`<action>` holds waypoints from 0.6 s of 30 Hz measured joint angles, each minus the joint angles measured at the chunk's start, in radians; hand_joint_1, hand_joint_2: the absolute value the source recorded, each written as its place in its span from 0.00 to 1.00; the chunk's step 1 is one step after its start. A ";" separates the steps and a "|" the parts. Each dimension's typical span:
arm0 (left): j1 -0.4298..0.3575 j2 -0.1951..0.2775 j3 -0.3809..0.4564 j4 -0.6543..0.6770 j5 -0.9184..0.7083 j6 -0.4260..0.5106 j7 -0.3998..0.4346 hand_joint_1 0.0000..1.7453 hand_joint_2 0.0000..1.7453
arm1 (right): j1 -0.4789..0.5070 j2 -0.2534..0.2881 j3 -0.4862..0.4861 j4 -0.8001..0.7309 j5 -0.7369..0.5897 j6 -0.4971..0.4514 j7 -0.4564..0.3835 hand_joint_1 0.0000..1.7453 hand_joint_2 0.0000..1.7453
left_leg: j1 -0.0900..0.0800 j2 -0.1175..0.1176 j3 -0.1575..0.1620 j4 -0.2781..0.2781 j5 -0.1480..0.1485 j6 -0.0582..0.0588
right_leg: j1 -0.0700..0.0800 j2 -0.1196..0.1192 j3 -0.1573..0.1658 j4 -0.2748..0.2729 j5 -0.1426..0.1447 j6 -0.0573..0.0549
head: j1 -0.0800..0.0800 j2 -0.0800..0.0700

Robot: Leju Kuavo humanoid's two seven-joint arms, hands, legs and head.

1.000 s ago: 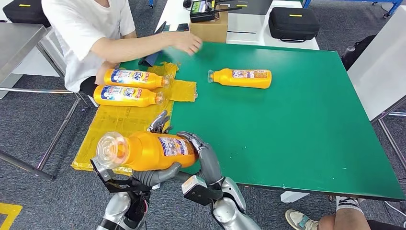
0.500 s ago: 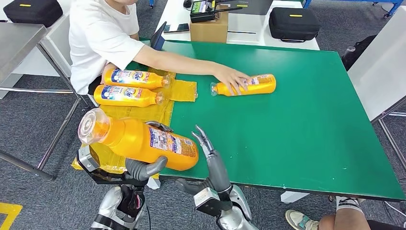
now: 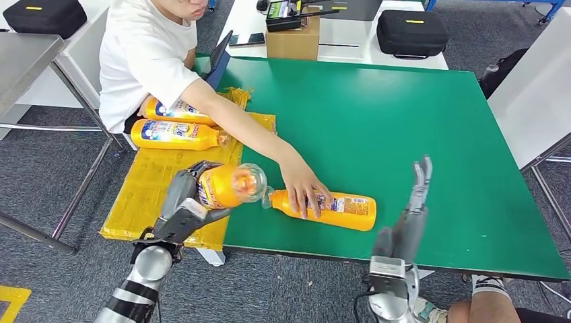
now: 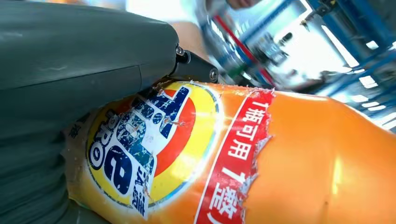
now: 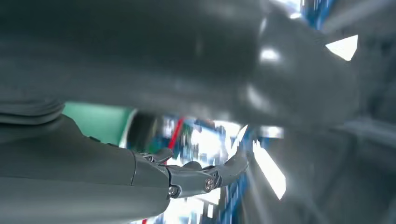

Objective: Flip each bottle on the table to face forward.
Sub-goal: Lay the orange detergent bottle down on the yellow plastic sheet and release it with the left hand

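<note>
Two bottles count: your left hand (image 3: 185, 205) grips one bottle (image 3: 225, 186); the lying bottle (image 3: 326, 209), lower middle, points sideways nearer your empty, spread right hand (image 3: 407, 222).

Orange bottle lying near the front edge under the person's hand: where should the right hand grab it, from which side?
Grip the wide body of the lying bottle near its base end, coming down from above on the robot's right. It lies on its side, neck toward the left, and the person's hand covers the neck half. The right hand is open and nearest the base. Wait until the person lets go.
</note>
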 joint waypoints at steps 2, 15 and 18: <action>-0.027 0.035 0.000 0.069 -0.142 0.048 0.020 1.00 1.00 | 0.004 -0.006 -0.037 -0.044 -0.017 -0.019 0.000 0.00 0.00 | 0.000 0.000 0.000 0.000 0.000 0.000 | 0.000 0.000 0.000 0.000 0.000 0.000 | 0.000 0.000; -0.215 0.158 0.005 0.481 -0.352 0.037 0.120 1.00 1.00 | 0.002 -0.019 -0.091 -0.091 -0.056 0.011 0.000 0.00 0.00 | 0.000 0.000 0.001 0.000 0.000 0.000 | 0.000 0.000 0.002 0.000 0.000 0.000 | 0.000 0.000; -0.276 0.183 0.024 0.588 -0.373 0.057 0.151 1.00 1.00 | 0.002 -0.020 -0.088 -0.081 -0.066 0.019 0.000 0.00 0.00 | 0.000 0.000 0.003 0.000 0.000 0.000 | 0.000 0.000 0.003 0.001 0.000 0.000 | 0.000 0.000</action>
